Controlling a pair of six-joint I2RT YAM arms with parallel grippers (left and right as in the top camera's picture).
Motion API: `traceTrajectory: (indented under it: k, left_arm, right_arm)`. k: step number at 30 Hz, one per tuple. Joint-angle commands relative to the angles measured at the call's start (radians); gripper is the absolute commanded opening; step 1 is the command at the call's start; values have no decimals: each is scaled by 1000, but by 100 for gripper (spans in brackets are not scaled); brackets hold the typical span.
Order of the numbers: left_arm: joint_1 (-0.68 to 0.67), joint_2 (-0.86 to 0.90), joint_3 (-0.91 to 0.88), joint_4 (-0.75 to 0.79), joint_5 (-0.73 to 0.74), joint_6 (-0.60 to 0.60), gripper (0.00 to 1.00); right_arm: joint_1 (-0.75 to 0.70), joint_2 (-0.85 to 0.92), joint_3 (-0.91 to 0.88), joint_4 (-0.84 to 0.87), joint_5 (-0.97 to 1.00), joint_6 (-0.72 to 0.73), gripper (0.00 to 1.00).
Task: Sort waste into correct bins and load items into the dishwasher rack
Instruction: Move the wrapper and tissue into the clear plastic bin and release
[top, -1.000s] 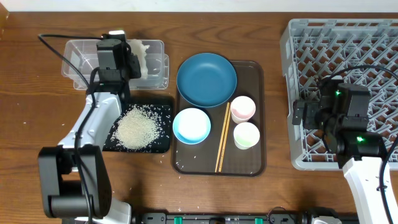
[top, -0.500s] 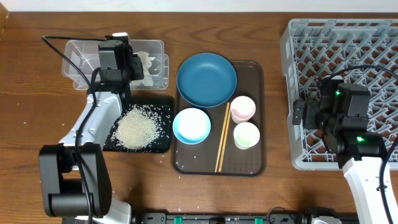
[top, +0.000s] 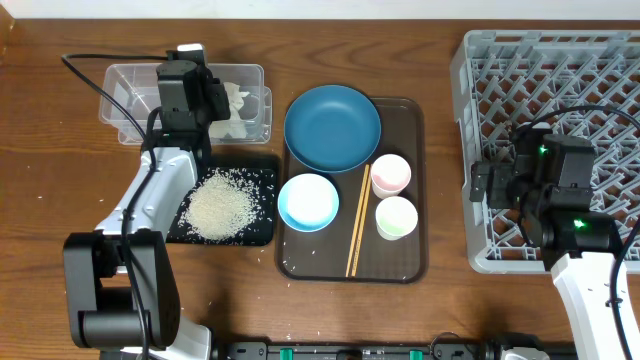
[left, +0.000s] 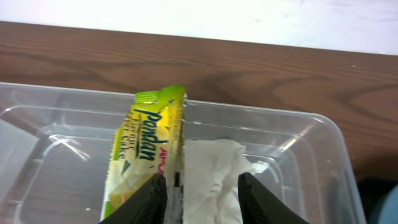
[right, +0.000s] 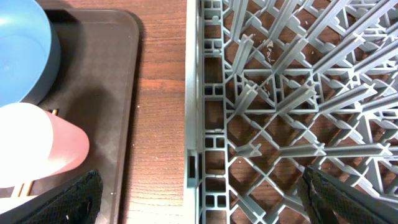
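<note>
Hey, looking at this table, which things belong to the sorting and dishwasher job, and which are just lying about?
Job: snack wrapper, tissue, rice, clear tub, black tray, blue plate, bowl, pink cup, white cup, chopsticks, grey rack.
Lying about: brown serving tray.

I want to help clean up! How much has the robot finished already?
Done: the wrapper and tissue lie in the clear tub, and the rice sits on the black tray. In hand: nothing; the left gripper hangs open over the tub, the right gripper open by the rack. Left: the plate, bowl, two cups and chopsticks are on the brown tray; the rack is empty.
</note>
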Motion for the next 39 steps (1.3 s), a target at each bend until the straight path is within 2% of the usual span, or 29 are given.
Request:
traceTrajectory:
  k: [1,7,10,13,20,29,36,39]
  left_arm:
    - [2,35,7,7,-68,0,40]
    - [7,126,7,-3,-58,-50,40]
    - [7,137,7,-20,51,-65,40]
    - [7,126,7,-21,122,-65,37]
    - [7,60,7,-48,127,-65,36]
    - [-3,18,7,-177,168,-98,36]
    - [-10,18,7,-132,299,-100,37]
    - [-25,19,7,-121,305,-106,37]
  right_arm:
    - [18,-1,21,-2,-8,14,99]
    - [18,-1,21,-10,-7,14,99]
    - [18,-1,21,-10,-7,14,99]
    - [18,-1,21,-9,-7,13,99]
    - [18,-1,21,-8,-7,13,99]
    - [18,-1,21,-8,-7,14,99]
    - [18,-1,21,-8,-8,14,99]
    - [18,-1,21,-8,-8,14,99]
